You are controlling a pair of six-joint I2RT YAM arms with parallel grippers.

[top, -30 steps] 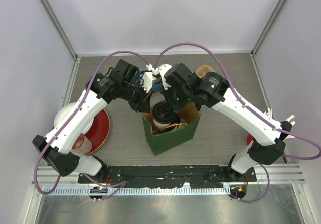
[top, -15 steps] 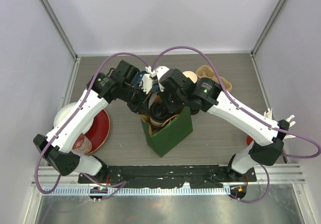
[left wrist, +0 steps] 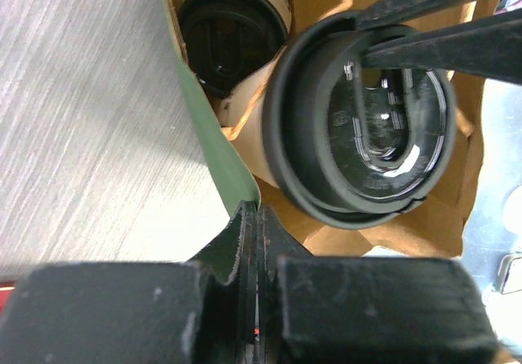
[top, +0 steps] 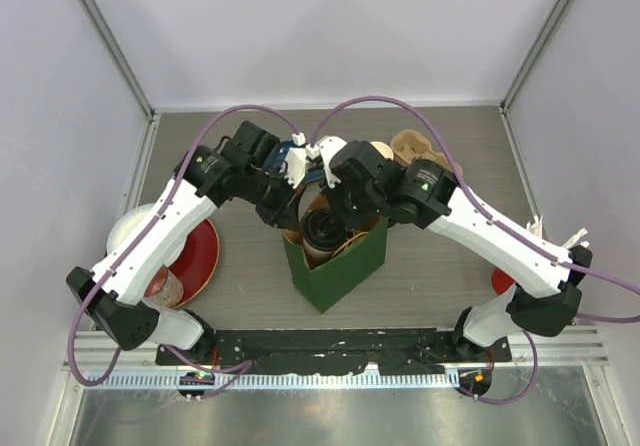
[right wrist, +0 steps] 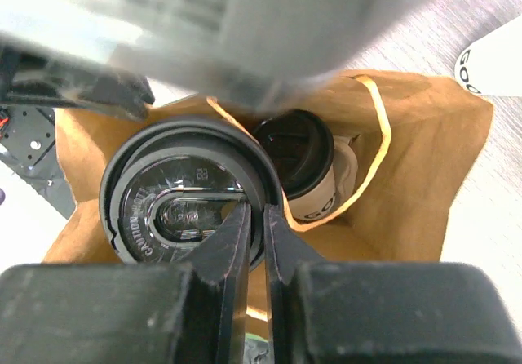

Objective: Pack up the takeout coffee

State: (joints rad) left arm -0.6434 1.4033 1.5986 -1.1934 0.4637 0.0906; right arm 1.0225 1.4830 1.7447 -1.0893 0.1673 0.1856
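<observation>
Far left: red plate [top: 203, 251] on the grey table [top: 440, 266]; a white round object [top: 122, 230] touches its left side; both are partly covered by the left arm
Left gripper [left wrist: 254, 217]: jaws pressed together on the green rim of the paper bag [top: 340, 266]; it pinches the wall on the bag's left side, with nothing else between the jaws
Paper bag: green outside, brown inside; stands open-mouthed at table centre between the two arms; an orange handle loop [right wrist: 383, 148] hangs inside the mouth
Upper coffee cup [left wrist: 359, 127]: in the bag mouth, its black lid filling only part of the opening; the cream wall is tilted towards the lower cup
Lower coffee cup [left wrist: 233, 29]: deeper in the bag, lid below the upper one and close against its wall; partly screened by the upper lid in the right wrist view
Right gripper [right wrist: 254, 217]: jaws nearly together, nipping the raised rim of the upper cup's lid; one finger is inside the rim, one outside
Behind the right arm: brown pulp cup carrier [top: 412, 146], largely screened by the arm
Far right: small red object [top: 500, 282], mostly hidden by the right arm; its kind cannot be told
</observation>
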